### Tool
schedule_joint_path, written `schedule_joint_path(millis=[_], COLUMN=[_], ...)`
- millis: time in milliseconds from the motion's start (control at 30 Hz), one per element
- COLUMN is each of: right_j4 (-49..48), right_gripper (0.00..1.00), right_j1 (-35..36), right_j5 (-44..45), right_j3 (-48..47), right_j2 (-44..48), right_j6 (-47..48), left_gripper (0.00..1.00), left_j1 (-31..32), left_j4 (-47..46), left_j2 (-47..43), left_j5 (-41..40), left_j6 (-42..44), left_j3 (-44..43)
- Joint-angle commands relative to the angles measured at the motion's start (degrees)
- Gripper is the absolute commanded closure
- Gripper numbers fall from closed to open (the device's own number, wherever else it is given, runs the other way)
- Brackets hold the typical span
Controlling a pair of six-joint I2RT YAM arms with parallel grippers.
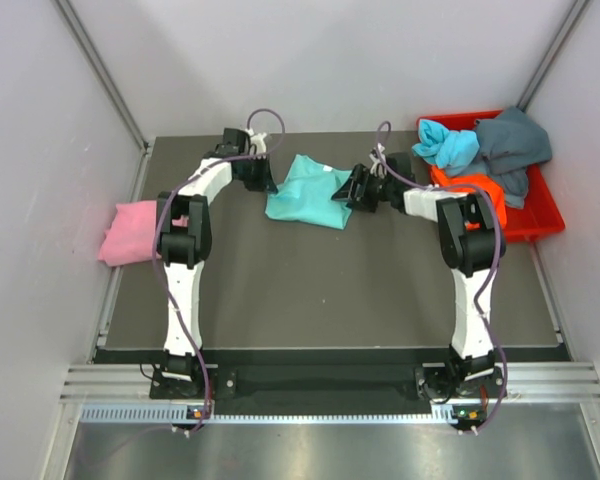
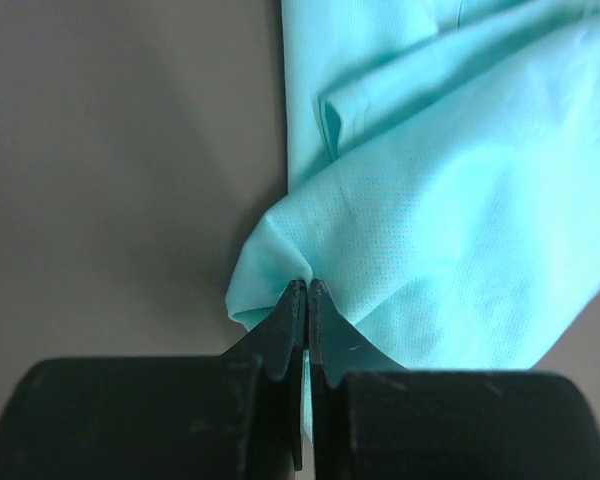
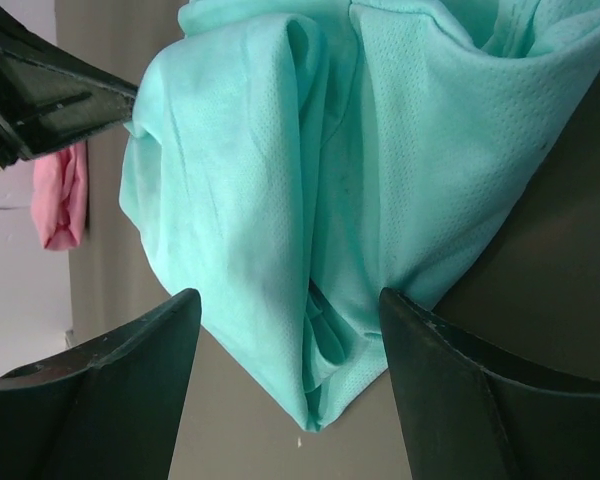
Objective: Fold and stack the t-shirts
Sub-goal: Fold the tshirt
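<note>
A teal t-shirt (image 1: 305, 192) lies partly folded at the back middle of the dark table. My left gripper (image 1: 265, 185) sits at its left edge. In the left wrist view that gripper (image 2: 307, 287) is shut on a pinched corner of the teal t-shirt (image 2: 450, 230). My right gripper (image 1: 342, 195) is at the shirt's right corner. In the right wrist view it (image 3: 290, 295) stands open, its fingers on either side of a pointed fold of the teal t-shirt (image 3: 280, 180) without touching it. A folded pink t-shirt (image 1: 135, 232) lies at the table's left edge.
A red bin (image 1: 535, 215) at the back right holds a light blue t-shirt (image 1: 448, 145), a dark grey-blue one (image 1: 515, 145) and an orange one (image 1: 475, 185). Pale walls close in the table on three sides. The pink t-shirt (image 3: 58, 200) also shows in the right wrist view.
</note>
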State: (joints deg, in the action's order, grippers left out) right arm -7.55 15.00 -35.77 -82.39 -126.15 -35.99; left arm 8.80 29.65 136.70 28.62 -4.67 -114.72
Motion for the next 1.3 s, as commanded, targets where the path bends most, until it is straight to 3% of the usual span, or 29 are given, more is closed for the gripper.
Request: schedule_joint_path(millis=[0, 467, 833, 967, 1267], right_j4=[3.9, 5.4, 7.1, 6.9, 6.0], right_gripper=[0.27, 0.27, 0.27, 0.27, 0.3], right_j1=[1.0, 1.0, 0.9, 0.6, 0.1], right_j5=[1.4, 0.7, 1.0, 1.3, 0.9], right_j3=[3.5, 13.4, 21.5, 19.6, 8.0], right_j2=[4.7, 12.3, 23.7, 24.9, 15.4], right_j6=[2.0, 2.3, 2.9, 5.7, 10.0], left_gripper=[1.0, 1.0, 1.0, 1.0, 1.0], left_j1=[1.2, 4.1, 6.8, 6.8, 6.8], left_j4=[-1.6, -2.9, -4.8, -4.5, -3.0], left_j2=[-5.9, -16.8, -28.6, -30.2, -28.6], left_j5=[6.4, 9.3, 8.7, 7.2, 3.4], left_j6=[-1.3, -3.2, -5.1, -4.3, -2.3], left_j3=[5.3, 20.3, 33.9, 35.1, 33.0])
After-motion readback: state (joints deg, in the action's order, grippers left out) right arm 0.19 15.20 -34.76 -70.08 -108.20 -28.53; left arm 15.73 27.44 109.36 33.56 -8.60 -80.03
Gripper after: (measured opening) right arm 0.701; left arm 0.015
